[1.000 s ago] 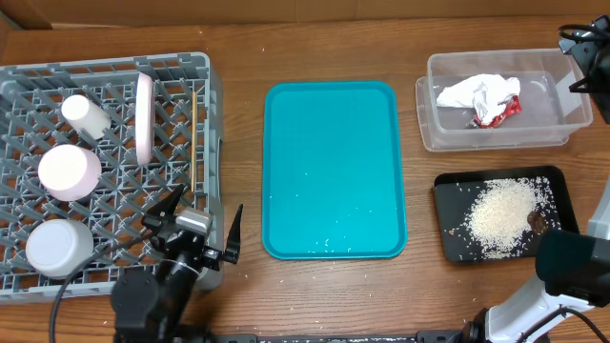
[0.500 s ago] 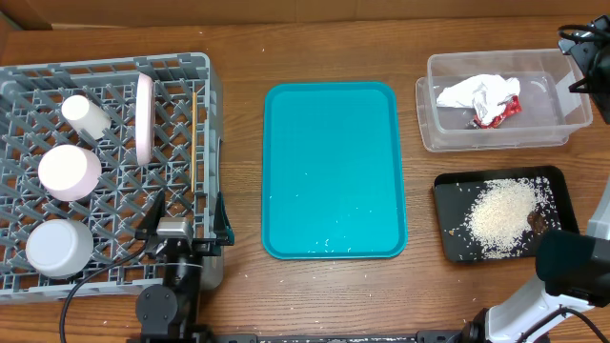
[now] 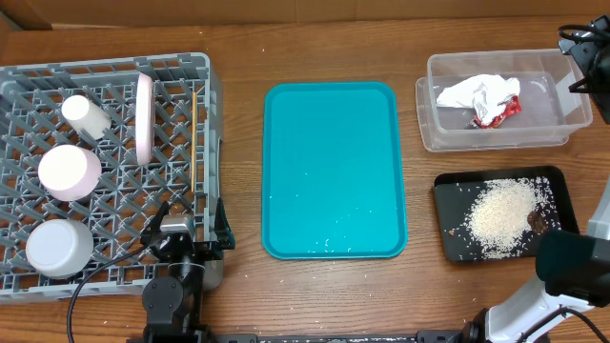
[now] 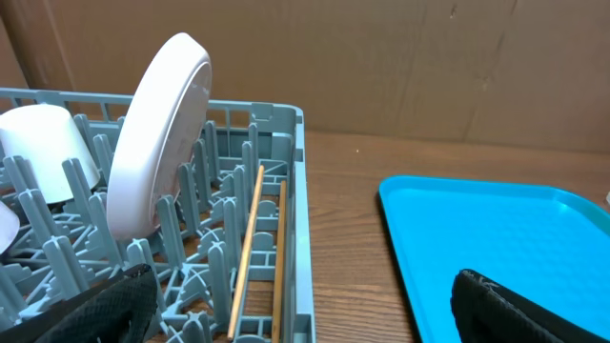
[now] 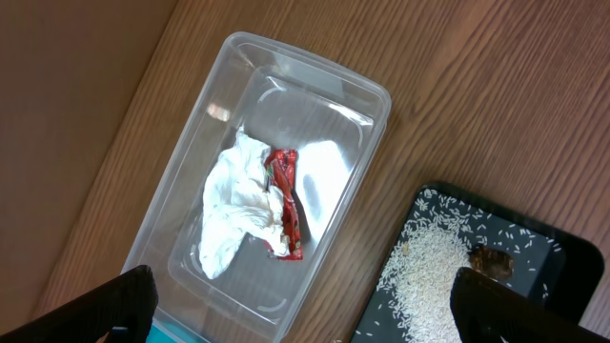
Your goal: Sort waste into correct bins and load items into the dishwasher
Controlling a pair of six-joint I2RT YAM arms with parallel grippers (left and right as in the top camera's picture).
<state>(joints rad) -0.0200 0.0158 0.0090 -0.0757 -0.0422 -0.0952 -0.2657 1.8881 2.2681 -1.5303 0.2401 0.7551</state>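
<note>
The grey dish rack (image 3: 212, 105) holds the upright pink-white plate (image 3: 144, 117), two whitish bowls (image 3: 69, 171) (image 3: 57, 246), the white cup (image 3: 84, 114) and the chopsticks (image 3: 195, 143). My left gripper (image 3: 186, 236) is open and empty at the rack's front right corner. In the left wrist view its jaws (image 4: 305, 314) straddle the rack wall, with the chopsticks (image 4: 246, 252) and plate (image 4: 157, 143) ahead. The clear tub (image 3: 572, 114) holds white paper (image 3: 472, 93) and the red wrapper (image 3: 500, 112). The black tray (image 3: 446, 191) holds rice (image 3: 505, 214) and a brown scrap (image 3: 537, 221). My right gripper (image 3: 583, 59) is open, high above the tub (image 5: 372, 95).
A large teal tray (image 3: 334, 171) with a few stray rice grains lies mid-table between the rack and the bins; its corner shows in the left wrist view (image 4: 496, 238). A cardboard wall stands behind the table.
My left arm has straightened and shifted slightly at the rack's front right corner, its gripper staying open. The right arm and all objects have not moved.
</note>
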